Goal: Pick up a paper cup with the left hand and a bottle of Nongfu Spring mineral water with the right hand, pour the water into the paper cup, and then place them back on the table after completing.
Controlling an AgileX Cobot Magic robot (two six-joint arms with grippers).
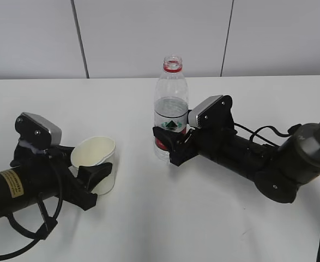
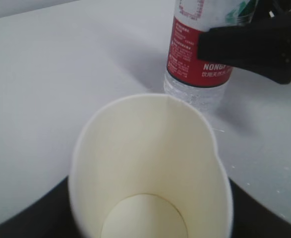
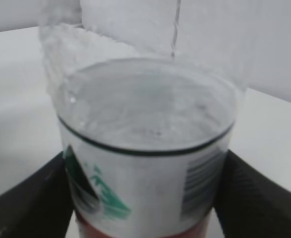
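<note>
An empty white paper cup (image 1: 97, 158) stands on the white table (image 1: 165, 224) at the left. My left gripper (image 1: 94, 168) is shut on the cup, whose rim is squeezed oval; in the left wrist view the cup (image 2: 150, 168) fills the space between the black fingers (image 2: 31, 220). The uncapped Nongfu Spring bottle (image 1: 170, 101) stands upright at the centre, with clear water (image 3: 145, 106) up to about its label. My right gripper (image 1: 168, 139) is closing around the bottle's label band (image 3: 145, 183), with its fingers (image 3: 257, 198) still open at both sides. The bottle also shows in the left wrist view (image 2: 197, 69).
Bare white tabletop lies in front of and between the arms. A grey panelled wall (image 1: 149, 33) stands behind the table's far edge. The right arm's black cables (image 1: 269, 131) lie on the table at the right.
</note>
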